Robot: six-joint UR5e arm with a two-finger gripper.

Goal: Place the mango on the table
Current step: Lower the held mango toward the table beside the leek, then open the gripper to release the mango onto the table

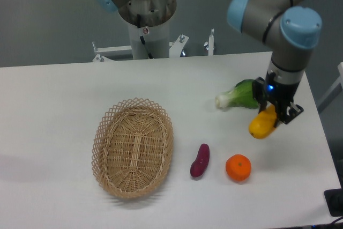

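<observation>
Camera view from the front shows the gripper (276,115) at the right side of the table (64,95), its fingers closed around the mango (261,125), which hangs tilted with its lower yellow end pointing down and to the left. The fruit does not yet touch the white surface; it is still well above it. A green leafy vegetable (240,96) lies just behind the mango, an orange (238,167) sits near in front, a purple sweet potato (200,161) lies left of the orange, and a wicker basket (134,147) stands well apart to the left. The step in hand appears to be the set-down. Doing it well likely means lowering straight down onto the bare patch between vegetable and orange, letting the mango's lower end settle before the fingers part, then opening gently, since an oval fruit released at a tilt could roll toward the orange or the table edge.
</observation>
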